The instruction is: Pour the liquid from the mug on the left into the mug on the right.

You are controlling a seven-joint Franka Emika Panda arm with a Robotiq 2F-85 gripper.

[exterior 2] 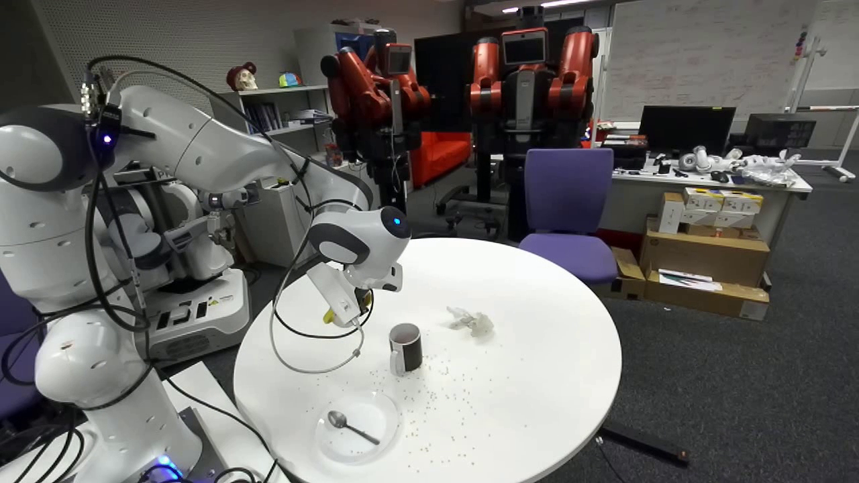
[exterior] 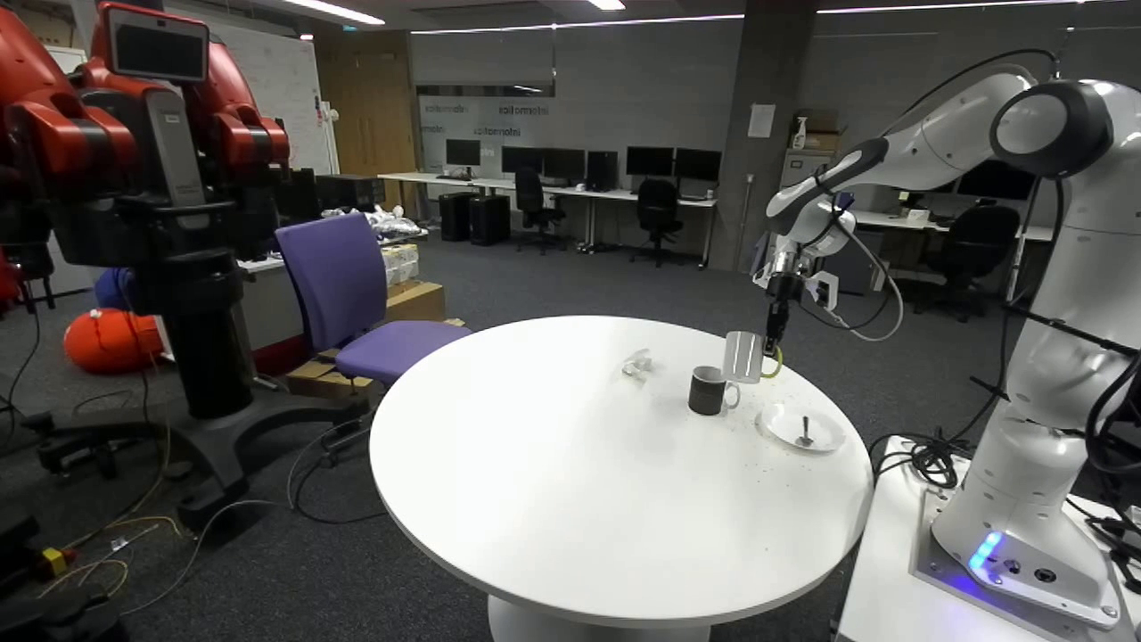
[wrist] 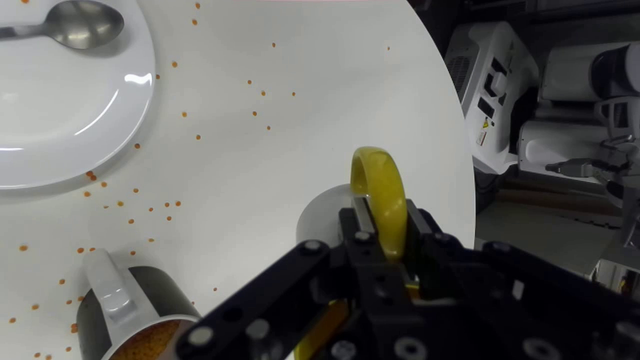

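Observation:
My gripper (exterior: 774,341) is shut on the yellow handle of a light grey mug (exterior: 742,358). It holds the mug above the table, close to upright with a slight tilt. In the wrist view the jaws (wrist: 387,216) close around the yellow handle (wrist: 391,182), and the mug's grey body (wrist: 317,217) shows partly behind them; its contents are hidden. A dark mug with a white handle (exterior: 707,392) stands upright on the table beside the held mug. It also shows in an exterior view (exterior 2: 411,349). In the wrist view, orange-brown contents show inside the dark mug (wrist: 142,280).
A white plate (exterior 2: 333,443) with a metal spoon (wrist: 82,25) lies on the round white table (exterior: 553,481) near the dark mug. Crumpled clear plastic (exterior 2: 472,322) lies beyond that mug. Small orange bits are scattered over the table. A purple chair (exterior: 332,281) stands past the table edge.

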